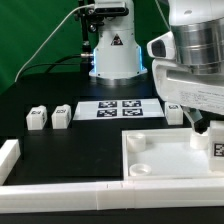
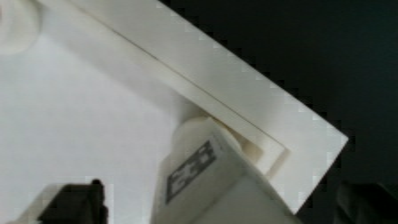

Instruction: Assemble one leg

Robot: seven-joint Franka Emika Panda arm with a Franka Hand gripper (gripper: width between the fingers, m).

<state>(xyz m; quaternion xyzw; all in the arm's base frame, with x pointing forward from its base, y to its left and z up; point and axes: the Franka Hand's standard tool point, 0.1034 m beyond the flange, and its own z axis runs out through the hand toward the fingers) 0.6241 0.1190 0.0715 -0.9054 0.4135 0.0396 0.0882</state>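
Observation:
A leg (image 2: 217, 170), a stubby white block with a black-and-white tag, stands in a corner of the large white panel (image 2: 89, 110). In the exterior view this leg (image 1: 218, 150) is at the panel's (image 1: 165, 158) right edge. My gripper (image 2: 214, 208) is over it, open, and the leg lies between the fingers. One dark finger (image 2: 71, 205) stands apart from the leg. In the exterior view the gripper (image 1: 203, 127) hangs just above the panel's far right part. Three more legs lie on the black table: two on the exterior view's left (image 1: 37, 118) (image 1: 62, 115) and one behind the panel (image 1: 173, 112).
The marker board (image 1: 120, 108) lies in front of the robot base (image 1: 113, 55). A long white border bar (image 1: 100, 190) runs along the front, and another (image 1: 8, 155) stands at the exterior view's left. Cables hang at the back.

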